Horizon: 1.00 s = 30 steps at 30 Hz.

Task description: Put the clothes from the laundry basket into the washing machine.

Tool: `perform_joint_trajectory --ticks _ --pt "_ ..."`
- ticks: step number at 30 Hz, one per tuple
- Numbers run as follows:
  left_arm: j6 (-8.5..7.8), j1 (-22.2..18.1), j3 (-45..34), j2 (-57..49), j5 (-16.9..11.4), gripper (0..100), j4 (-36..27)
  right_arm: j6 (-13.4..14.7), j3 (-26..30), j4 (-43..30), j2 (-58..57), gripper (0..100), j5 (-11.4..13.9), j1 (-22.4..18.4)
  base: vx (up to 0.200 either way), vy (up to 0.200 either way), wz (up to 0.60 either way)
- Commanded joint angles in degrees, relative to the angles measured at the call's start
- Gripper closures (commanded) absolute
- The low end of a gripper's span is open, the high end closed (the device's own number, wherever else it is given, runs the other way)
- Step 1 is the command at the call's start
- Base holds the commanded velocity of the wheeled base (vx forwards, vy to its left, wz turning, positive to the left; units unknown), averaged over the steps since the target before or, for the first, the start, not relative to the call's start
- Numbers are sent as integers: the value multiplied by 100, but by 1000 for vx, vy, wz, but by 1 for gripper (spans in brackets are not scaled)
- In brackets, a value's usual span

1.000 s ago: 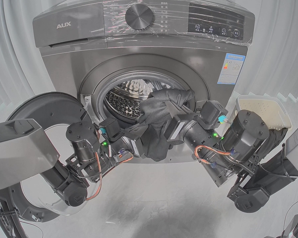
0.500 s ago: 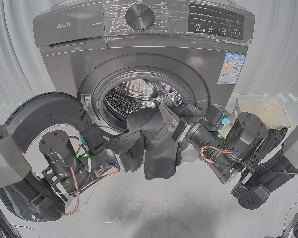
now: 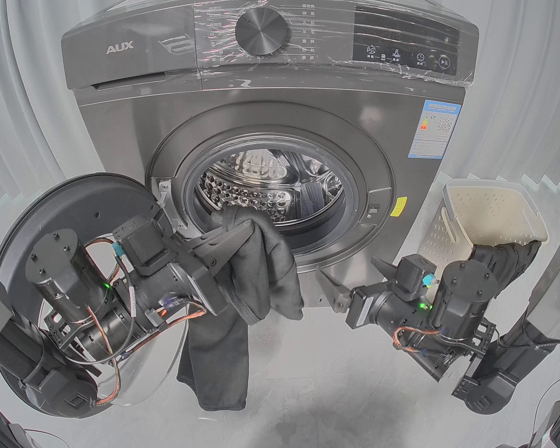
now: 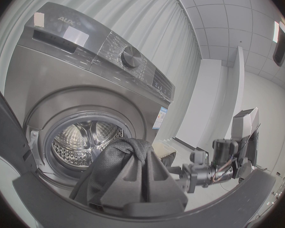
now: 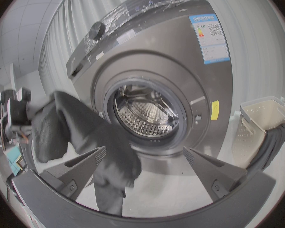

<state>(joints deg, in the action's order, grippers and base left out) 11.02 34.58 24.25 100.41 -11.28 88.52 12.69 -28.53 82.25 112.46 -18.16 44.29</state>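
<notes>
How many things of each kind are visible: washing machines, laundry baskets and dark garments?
Washing machine: 1
Laundry basket: 1
Dark garments: 2 (held garment in left pincer; draped garment over the basket's edge)
Total: 4

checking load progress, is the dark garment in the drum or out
Out. The dark garment hangs from the left tool in front of the washing machine, its end dangling toward the floor.

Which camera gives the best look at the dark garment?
Head view: the garment hangs full length from the left gripper. The left wrist view shows its bunched top at the jaws; the right wrist view shows most of it, partly behind a jaw.
</notes>
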Motion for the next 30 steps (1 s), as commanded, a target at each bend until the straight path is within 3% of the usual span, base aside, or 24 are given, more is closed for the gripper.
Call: perform_joint_trajectory --ticks 1,17,30 --pt "5 4 177 -22 29 100 -1 23 400 46 206 0 59 -8 0 0 0" --pt "14 -31 203 -22 47 100 -1 32 313 177 532 0 41 10 0 0 0" --pt "5 -31 256 66 55 100 -1 -3 -118 177 751 0 50 203 0 0 0"
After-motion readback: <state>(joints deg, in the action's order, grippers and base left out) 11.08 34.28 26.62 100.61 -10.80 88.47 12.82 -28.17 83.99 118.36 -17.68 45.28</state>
